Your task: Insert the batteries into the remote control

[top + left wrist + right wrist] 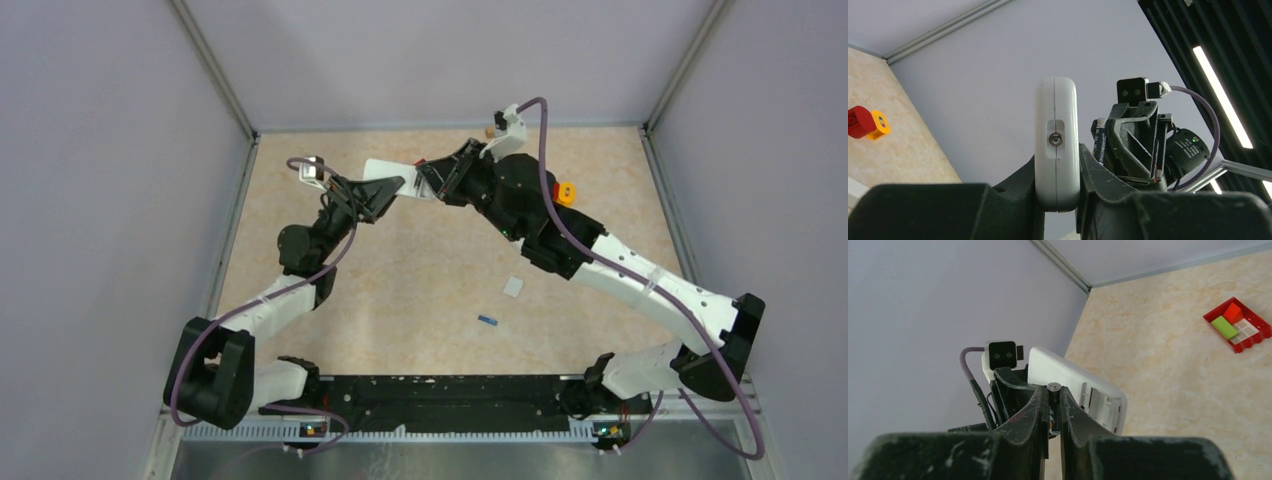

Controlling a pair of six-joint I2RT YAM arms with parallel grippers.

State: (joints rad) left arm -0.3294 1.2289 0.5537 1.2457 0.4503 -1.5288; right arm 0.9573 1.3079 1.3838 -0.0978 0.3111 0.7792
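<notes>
My left gripper (1057, 161) is shut on a white remote control (1057, 125), held edge-on above the table; from above, gripper (385, 193) and remote (385, 168) are at the back left of centre. My right gripper (1052, 392) is shut on a dark battery (1054, 407), right beside the remote (1068, 375), whose open battery bay (1098, 400) faces it. In the left wrist view that battery (1099, 142) stands just right of the remote. A blue battery (487, 320) lies on the table in front. In the overhead view my right gripper (440, 180) almost touches the remote's end.
A small flat white piece (513, 287) lies near the blue battery. An orange and red object (567, 192) sits behind my right arm. A red tray (1248, 335) with green and red blocks rests on the table. Grey walls close three sides.
</notes>
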